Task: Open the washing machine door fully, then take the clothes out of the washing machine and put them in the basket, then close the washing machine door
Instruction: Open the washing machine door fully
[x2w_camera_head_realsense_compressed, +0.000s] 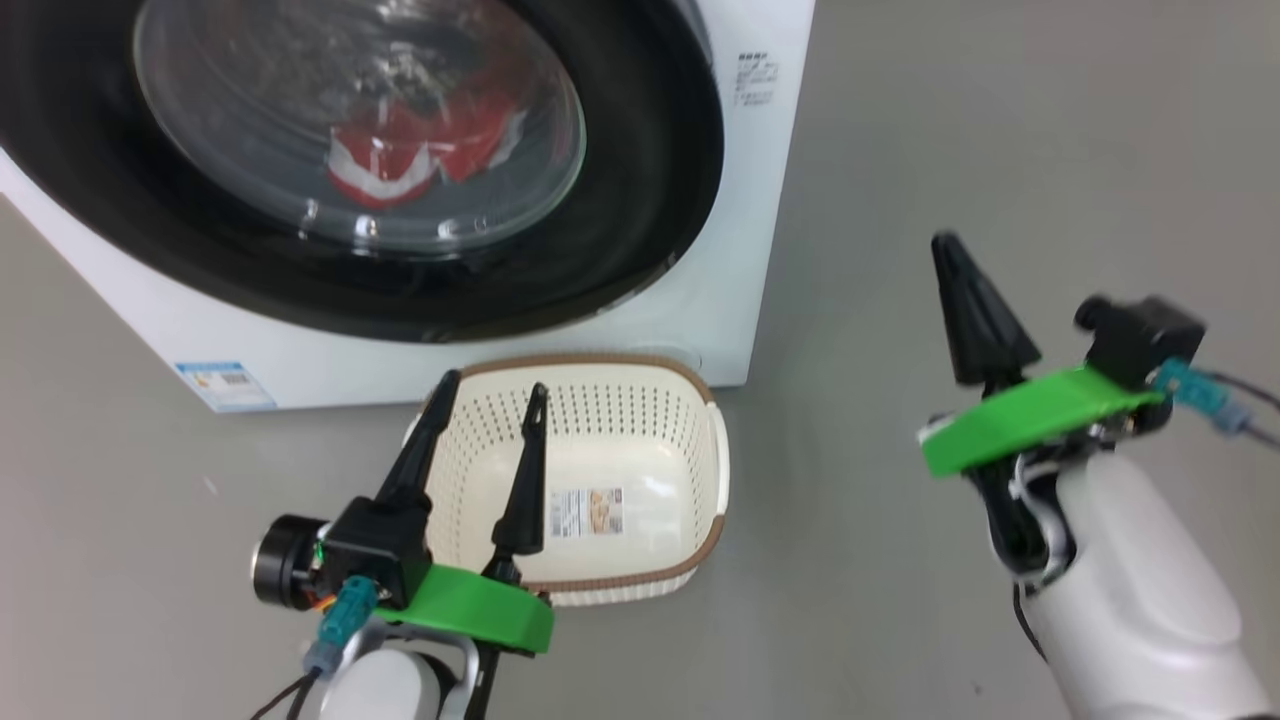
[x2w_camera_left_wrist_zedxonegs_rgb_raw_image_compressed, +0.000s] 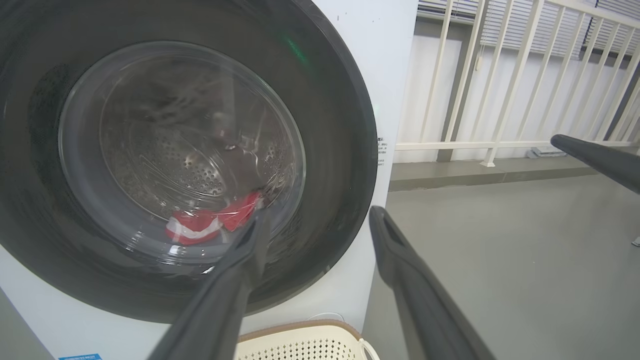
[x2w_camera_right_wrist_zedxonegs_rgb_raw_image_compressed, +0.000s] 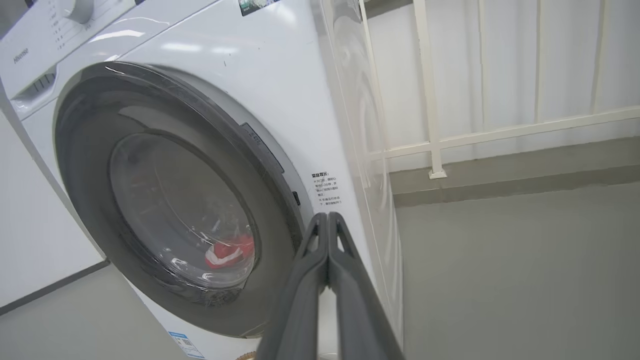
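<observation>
On the grey floor (x2w_camera_head_realsense_compressed: 1000, 120) stands the big white washing machine (x2w_camera_head_realsense_compressed: 765, 150). Its round door (x2w_camera_head_realsense_compressed: 650, 180) is shut. The door has a wide black ring and a clear glass window in the middle. Behind the glass, low down in the shiny drum, lie the red and white clothes (x2w_camera_head_realsense_compressed: 400, 160). A small blue sticker (x2w_camera_head_realsense_compressed: 225, 385) sits on the low front corner of the machine.

Right in front of the machine, on the floor, is the cream basket (x2w_camera_head_realsense_compressed: 650, 420) with little holes and a brown rim. A paper label (x2w_camera_head_realsense_compressed: 587, 511) lies on its bottom.

The left gripper (x2w_camera_head_realsense_compressed: 495, 383) hangs over the near side of the basket. Its two dark fingers stand wide apart and point at the door. Nothing is between them.

The right gripper (x2w_camera_head_realsense_compressed: 948, 245) is off to the side, over bare floor, well apart from the machine and the basket. Its two fingers are pressed tight together into one point. They pinch nothing.

Behind the machine, the wrist views show a white railing (x2w_camera_left_wrist_zedxonegs_rgb_raw_image_compressed: 500, 100).
</observation>
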